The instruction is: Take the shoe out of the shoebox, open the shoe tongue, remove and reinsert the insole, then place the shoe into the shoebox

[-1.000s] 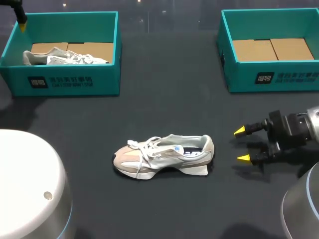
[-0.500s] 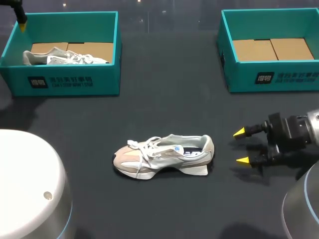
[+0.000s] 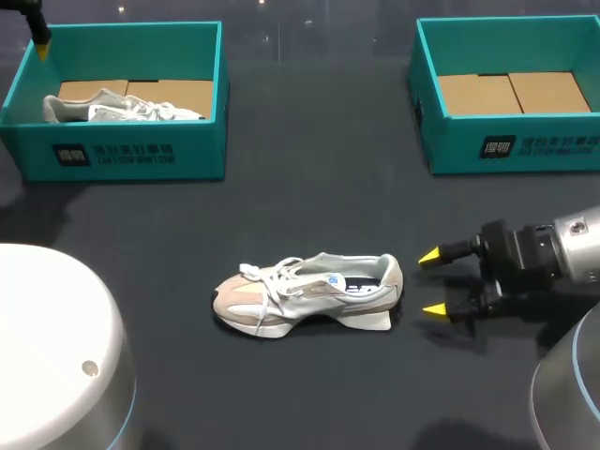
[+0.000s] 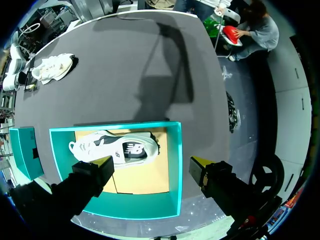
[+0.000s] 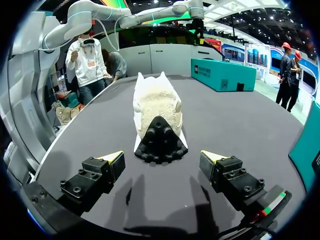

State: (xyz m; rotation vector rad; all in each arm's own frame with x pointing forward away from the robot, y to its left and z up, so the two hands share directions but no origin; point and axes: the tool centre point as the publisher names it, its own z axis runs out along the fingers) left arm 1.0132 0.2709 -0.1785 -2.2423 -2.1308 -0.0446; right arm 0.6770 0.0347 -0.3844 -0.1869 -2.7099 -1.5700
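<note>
Since the earlier frames, the right gripper (image 3: 432, 282) has slid leftward across the lower right of the head view, closing the gap to the shoe (image 3: 309, 292), which has not shifted. That shoe lies on its sole in the lower middle of the frame, out of either box. Its long axis runs left to right, with the toe at the left and the heel at the right. The heel therefore faces the right gripper, which sits near it but apart from it, its two yellow tips spread wide and holding nothing. In the right wrist view the heel and dark outsole stand straight ahead of the gripper, centred on the gap between its fingers, so I judge a straight advance would bring the heel between them. The right arm is much the nearer. The left gripper (image 4: 151, 162) is in the far upper left corner, fingers apart and empty, above the left shoebox (image 3: 122, 155), where a second shoe (image 3: 122, 106) lies on the cardboard floor. The right shoebox (image 3: 506, 150) stands in the upper right, well apart from the shoe, showing only its cardboard bottom. Everything rests on a dark, matte table (image 3: 309, 187), and only that surface shows between heel and tips.
</note>
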